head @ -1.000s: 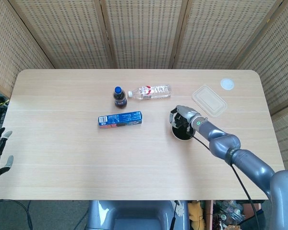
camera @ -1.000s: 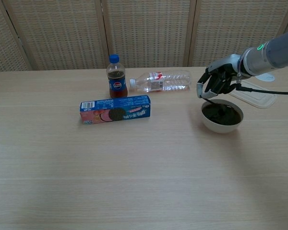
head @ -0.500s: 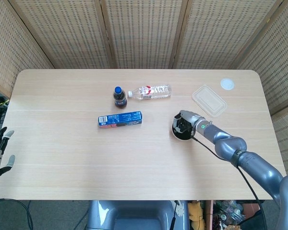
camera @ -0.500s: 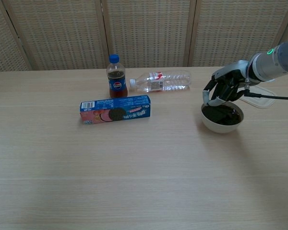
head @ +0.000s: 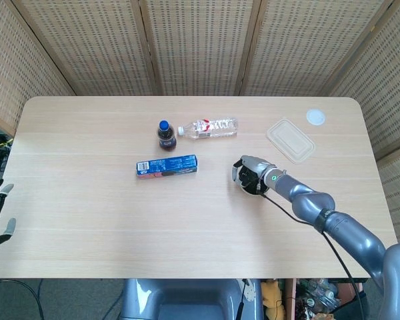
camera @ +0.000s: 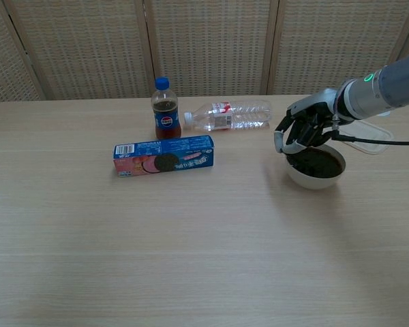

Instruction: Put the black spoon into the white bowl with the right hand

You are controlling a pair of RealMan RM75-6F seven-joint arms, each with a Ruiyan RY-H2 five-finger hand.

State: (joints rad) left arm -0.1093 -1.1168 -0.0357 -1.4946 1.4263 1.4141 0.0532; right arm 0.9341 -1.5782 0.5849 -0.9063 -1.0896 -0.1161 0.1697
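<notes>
Our right hand (camera: 301, 131) hovers at the white bowl's (camera: 313, 177) left rim, fingers curled; spoon grip unclear. Spoon probably inside the dark bowl. Next: release, lift clear.

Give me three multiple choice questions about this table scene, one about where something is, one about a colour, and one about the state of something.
1. Where is the right hand?
A. over the white bowl's left rim
B. on the cookie box
C. off the table

2. What colour is the cola bottle's cap?
A. red
B. blue
C. white

3. How is the clear water bottle positioned?
A. upright
B. on its side
C. inside the bowl

Answers: 1 A, the chest view shows the hand above that rim. 2 B, the cap is blue in both views. 3 B, it lies flat behind the cookie box.
</notes>
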